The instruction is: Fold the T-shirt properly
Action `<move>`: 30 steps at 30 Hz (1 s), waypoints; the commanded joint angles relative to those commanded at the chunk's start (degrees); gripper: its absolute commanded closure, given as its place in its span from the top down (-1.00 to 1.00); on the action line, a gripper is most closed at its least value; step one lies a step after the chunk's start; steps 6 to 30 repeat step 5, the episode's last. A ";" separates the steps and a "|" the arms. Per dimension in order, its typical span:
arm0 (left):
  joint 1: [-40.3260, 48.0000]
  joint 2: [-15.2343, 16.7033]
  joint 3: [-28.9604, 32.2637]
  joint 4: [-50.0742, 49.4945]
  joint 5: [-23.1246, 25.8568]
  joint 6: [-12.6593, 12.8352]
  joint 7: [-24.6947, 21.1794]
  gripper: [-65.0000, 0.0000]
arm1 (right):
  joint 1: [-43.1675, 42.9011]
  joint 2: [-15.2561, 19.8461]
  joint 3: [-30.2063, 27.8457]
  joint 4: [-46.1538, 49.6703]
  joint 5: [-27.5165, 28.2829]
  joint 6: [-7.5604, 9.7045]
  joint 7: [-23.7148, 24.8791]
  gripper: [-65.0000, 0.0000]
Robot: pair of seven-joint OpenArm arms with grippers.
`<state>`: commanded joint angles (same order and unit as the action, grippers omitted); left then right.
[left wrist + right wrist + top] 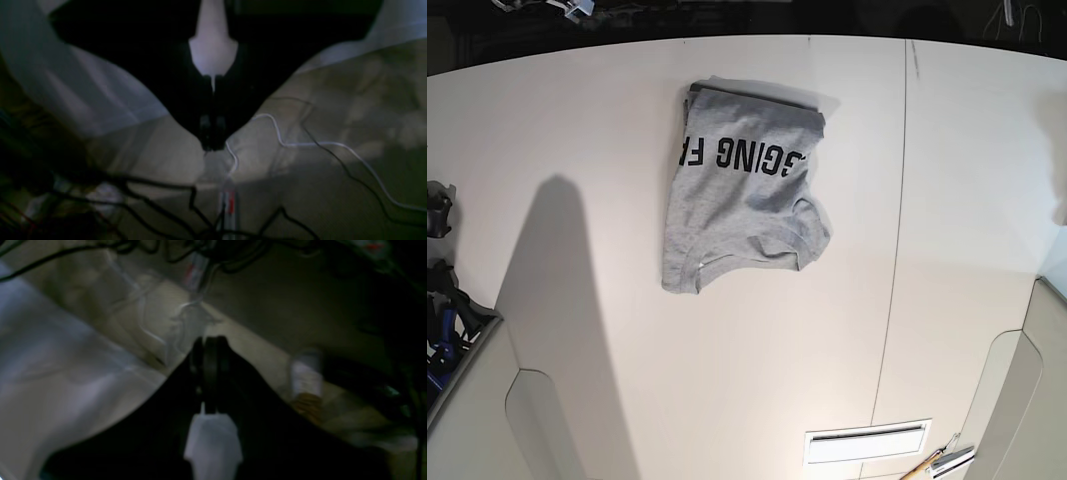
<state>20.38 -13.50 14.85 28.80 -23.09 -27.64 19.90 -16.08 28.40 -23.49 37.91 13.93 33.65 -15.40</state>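
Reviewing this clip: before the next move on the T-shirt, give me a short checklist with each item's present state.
1. T-shirt lies on the white table, partly folded, lettering up: ok.
2. Fold is neat: not ok; the neck end is bunched and the edges do not line up.
3. Left pincer empty: ok; the jaws look shut with no cloth between them.
4. Right pincer empty: ok; it looks shut on nothing.
5. Both arms clear of the cloth: ok; neither shows over the table in the base view.
6. Wrist views usable for grasping: not ok; both are dark and blurred.
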 joint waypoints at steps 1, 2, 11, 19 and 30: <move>-1.03 0.00 1.44 -0.09 0.00 0.02 0.00 -1.00 | 0.37 0.02 0.00 -0.26 -0.70 0.00 0.00 -1.00; -1.77 -0.02 2.54 -0.04 0.00 0.02 0.02 -1.00 | 0.68 0.02 0.00 -0.22 -1.11 0.00 0.00 -1.00; -3.10 0.00 3.23 -0.02 0.04 0.02 0.50 -1.00 | 1.86 0.02 0.00 -0.09 -0.85 0.00 0.28 -1.00; -3.10 0.00 3.23 -0.02 0.04 0.02 0.50 -1.00 | 1.86 0.02 0.00 -0.09 -0.85 0.00 0.28 -1.00; -3.10 0.00 3.23 -0.02 0.04 0.02 0.50 -1.00 | 1.86 0.02 0.00 -0.09 -0.85 0.00 0.28 -1.00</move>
